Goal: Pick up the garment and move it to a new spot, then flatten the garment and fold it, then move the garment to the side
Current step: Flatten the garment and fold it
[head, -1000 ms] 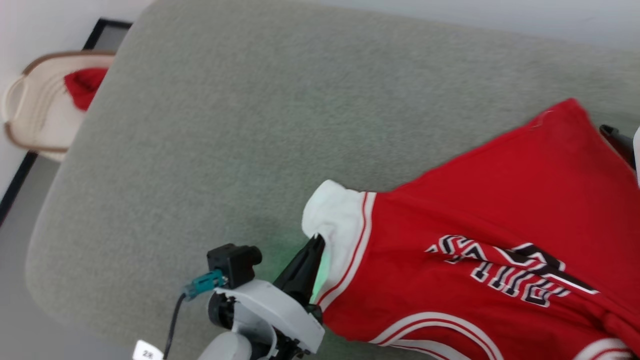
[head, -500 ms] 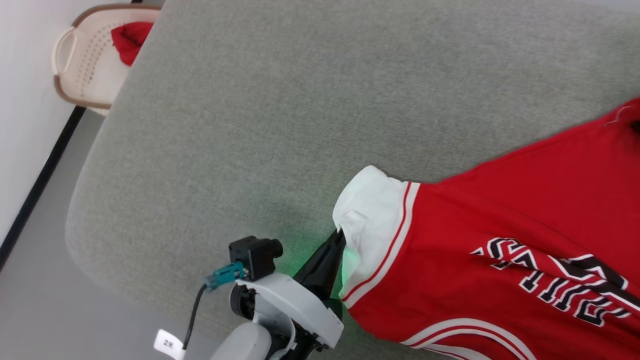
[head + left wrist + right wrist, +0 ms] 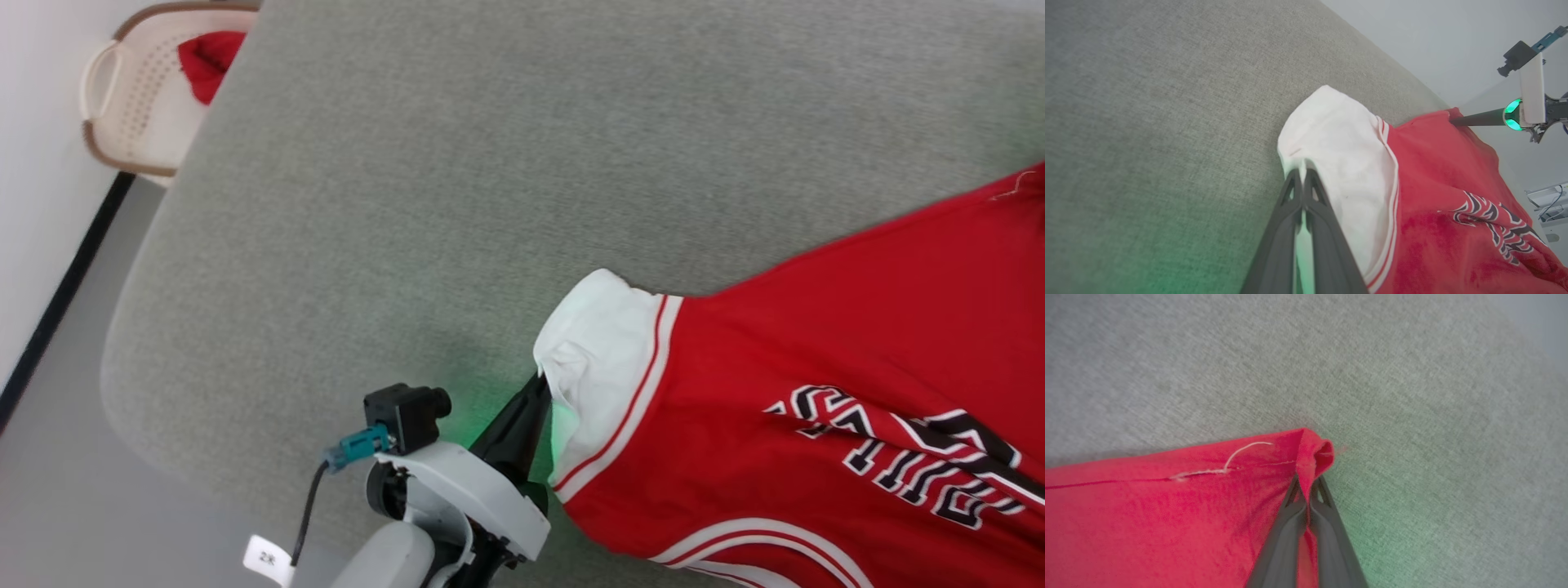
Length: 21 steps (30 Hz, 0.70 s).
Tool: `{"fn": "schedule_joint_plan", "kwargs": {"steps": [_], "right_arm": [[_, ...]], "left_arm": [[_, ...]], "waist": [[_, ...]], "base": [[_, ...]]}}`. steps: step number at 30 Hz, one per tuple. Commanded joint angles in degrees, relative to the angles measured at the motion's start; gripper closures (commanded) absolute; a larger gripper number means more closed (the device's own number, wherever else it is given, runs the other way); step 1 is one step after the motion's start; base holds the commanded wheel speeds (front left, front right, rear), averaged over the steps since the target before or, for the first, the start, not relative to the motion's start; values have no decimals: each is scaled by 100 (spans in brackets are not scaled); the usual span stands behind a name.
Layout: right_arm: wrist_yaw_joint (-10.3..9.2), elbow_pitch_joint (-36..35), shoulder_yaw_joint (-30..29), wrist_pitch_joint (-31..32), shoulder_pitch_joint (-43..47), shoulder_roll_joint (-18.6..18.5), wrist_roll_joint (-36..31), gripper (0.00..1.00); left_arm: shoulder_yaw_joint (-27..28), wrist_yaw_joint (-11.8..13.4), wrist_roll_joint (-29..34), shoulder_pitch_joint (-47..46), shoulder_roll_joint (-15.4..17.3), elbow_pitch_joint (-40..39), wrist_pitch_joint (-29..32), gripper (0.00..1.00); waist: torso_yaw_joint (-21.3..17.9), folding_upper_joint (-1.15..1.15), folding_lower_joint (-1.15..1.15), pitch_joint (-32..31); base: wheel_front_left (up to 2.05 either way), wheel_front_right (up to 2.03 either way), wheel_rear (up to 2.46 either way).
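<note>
Closure noted: right gripper [image 3: 1306, 482] has just pinched the jersey [image 3: 816, 327] by its red corner. Left gripper [image 3: 1302, 174] clamps the white sleeve [image 3: 1339, 134]. I judge flattening can begin.

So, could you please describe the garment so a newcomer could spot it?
On the large grey fabric surface, look right. The red jersey T-shirt there has a white sleeve and black-and-white lettering, unlike the plain red cloth in the cream basket.
</note>
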Motion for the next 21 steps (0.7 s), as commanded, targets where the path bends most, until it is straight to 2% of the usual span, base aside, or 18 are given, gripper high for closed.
{"fn": "schedule_joint_plan", "kwargs": {"steps": [1,7,13,21], "right_arm": [[-10,230,70,74,186,-46,-66,100],[-9,255,9,-229,-89,221,7,100],[-9,-45,63,-579,-222,298,255,100],[-8,-427,99,-1292,-405,384,470,100]], "left_arm": [[18,26,-53,-55,34,-2,20,100],[51,12,-216,-165,299,-226,515,100],[171,204,-188,-534,914,-777,1296,100],[514,399,-141,-1601,1745,-1272,2342,100]], "waist": [[-104,0,0,-62],[-405,0,0,-315],[-759,0,0,-644],[-1265,0,0,-1075]], "base": [[0,0,0],[0,0,0],[0,0,0],[0,0,0]]}}
